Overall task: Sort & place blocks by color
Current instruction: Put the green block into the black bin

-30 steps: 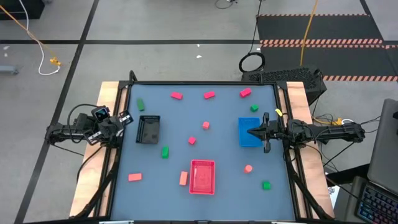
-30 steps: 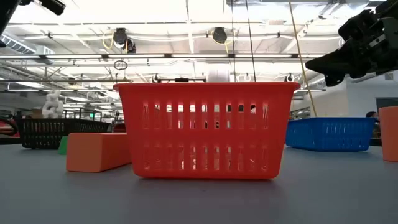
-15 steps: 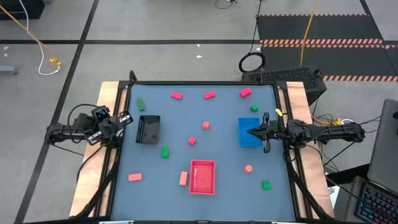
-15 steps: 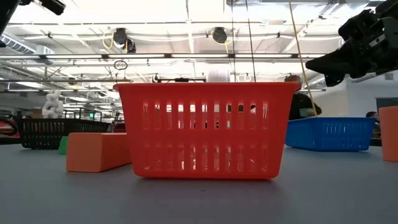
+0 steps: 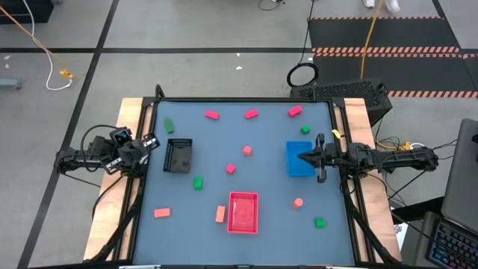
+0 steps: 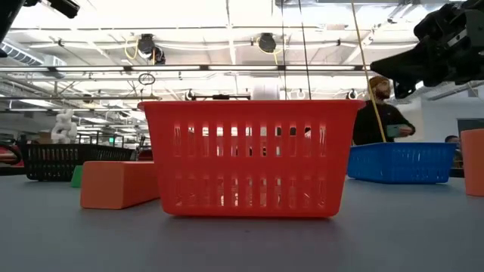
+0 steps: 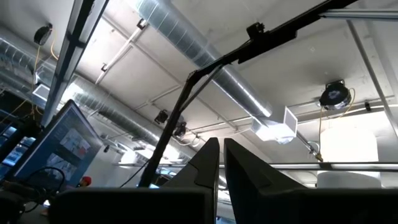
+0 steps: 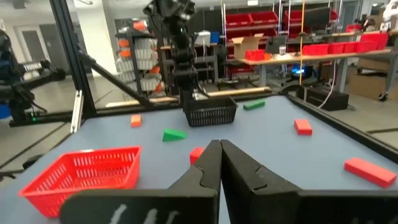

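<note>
You are dealing with small, hard plastic blocks (image 5: 212, 115) that are probably light, stiff and a little slick, so you will likely do best pinching each one across its short sides, squarely, to keep it from squirting out. They are lying scattered over the counter (image 5: 269, 131), all apart from one another: three magenta-red ones along the far edge, green ones (image 5: 198, 181) near the black tray and towards the right side, salmon-orange ones (image 5: 162, 213) nearer the front, one of them (image 6: 119, 183) sitting just beside the red tray. None of them is sitting in a tray yet, as far as the overhead view is showing: the black tray (image 5: 178, 155), the blue tray (image 5: 297, 159) and the red tray (image 5: 243, 212) are all looking empty, though the black one's inside is hard to read. Your right hand (image 5: 302, 158) is hovering clenched over the blue tray, grasping nothing. Your left hand (image 5: 154, 140) is waiting at the counter's left edge, clenched too and pointing up at the ceiling.
</note>
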